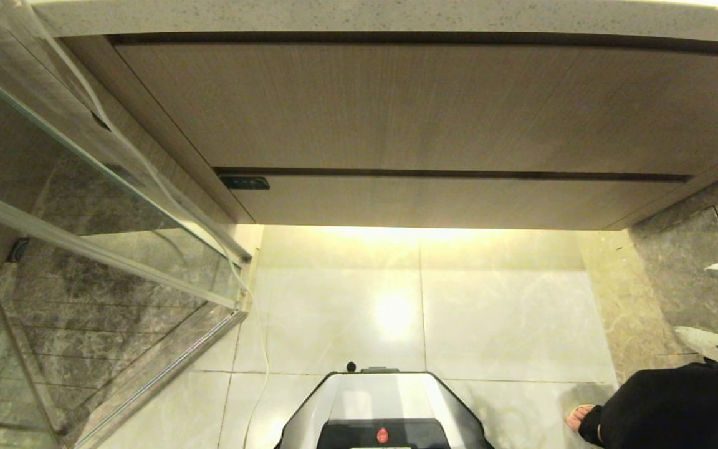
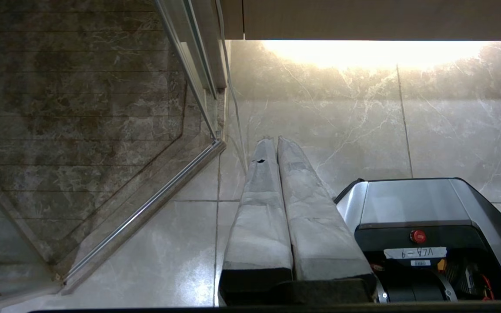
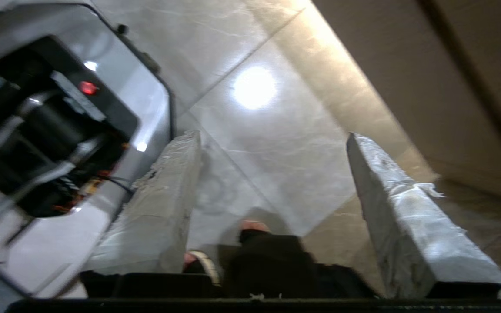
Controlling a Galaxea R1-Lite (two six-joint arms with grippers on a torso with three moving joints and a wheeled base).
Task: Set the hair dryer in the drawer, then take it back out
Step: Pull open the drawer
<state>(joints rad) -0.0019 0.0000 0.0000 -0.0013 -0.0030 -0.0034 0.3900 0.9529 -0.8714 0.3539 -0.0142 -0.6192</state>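
Since both fronts of the vanity are closed and the hair dryer shows in no view, the work seems at its very start or end, and I cannot tell where the dryer is. One drawer [image 1: 421,106] is the wide upper front, with a second below; the next move calls for finding the dryer. Two pincers: the right pincer [image 3: 272,174] is spread and empty at the right edge, the left pincer [image 2: 275,141] pressed together high above the floor [image 1: 490,312], and one person's foot [image 1: 579,415] stands nearby.

Right gripper [image 3: 272,143] spread, left gripper [image 2: 276,141] closed.
Right fingers [image 3: 407,217] wide apart, nothing between, at head view's right edge; left fingers [image 2: 259,204] pressed together, pointing down.
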